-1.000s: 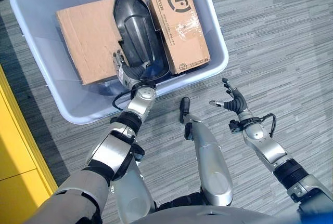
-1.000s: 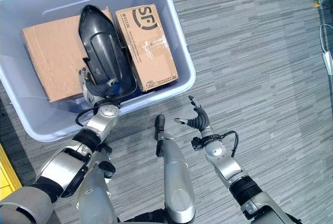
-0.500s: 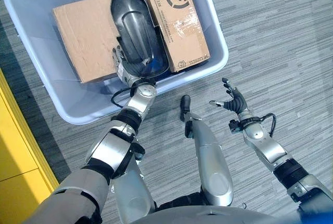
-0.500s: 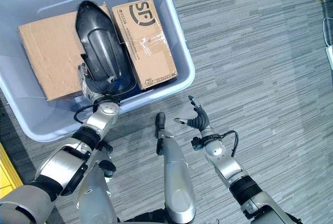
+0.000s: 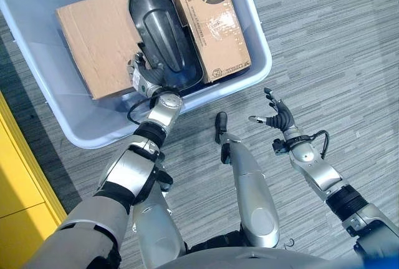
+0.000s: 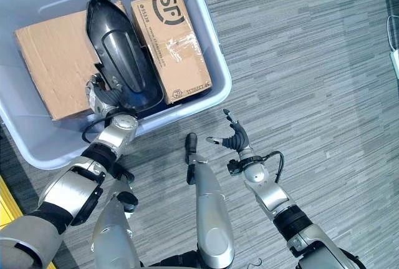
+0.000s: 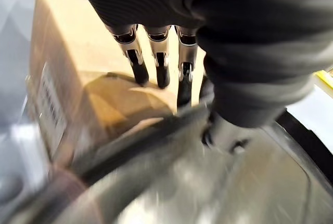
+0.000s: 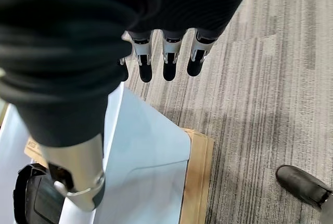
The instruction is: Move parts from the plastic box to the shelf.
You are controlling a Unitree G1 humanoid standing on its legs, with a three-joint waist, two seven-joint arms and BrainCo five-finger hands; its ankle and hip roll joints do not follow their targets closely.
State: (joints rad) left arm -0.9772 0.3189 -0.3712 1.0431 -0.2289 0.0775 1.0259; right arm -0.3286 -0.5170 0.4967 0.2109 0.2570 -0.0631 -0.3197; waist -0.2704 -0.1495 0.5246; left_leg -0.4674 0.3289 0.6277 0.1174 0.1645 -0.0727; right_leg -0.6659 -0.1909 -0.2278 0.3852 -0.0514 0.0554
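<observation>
Surroundings: we see the pale blue plastic box (image 5: pixel 262 50) on grey striped carpet (image 5: pixel 336 44), with a yellow panel (image 5: pixel 19 175) along our left edge.
Neighbours: a large flat cardboard box (image 5: pixel 93 38) lies left of the part, a printed carton (image 5: pixel 212 22) right of it; both touch or crowd it.
Open room: the carpet right of the plastic box is free; inside, the part is wedged between the two boxes.
Black part (image 5: pixel 159 32): a long dark moulded shell, long axis running from the near wall toward the far wall, pointed end away from us.
Left hand (image 5: pixel 142 77): at the part's near end, fingers still open, closing around its left rim.
Right hand (image 5: pixel 278 116): over the carpet, fingers spread wide, holding nothing.
</observation>
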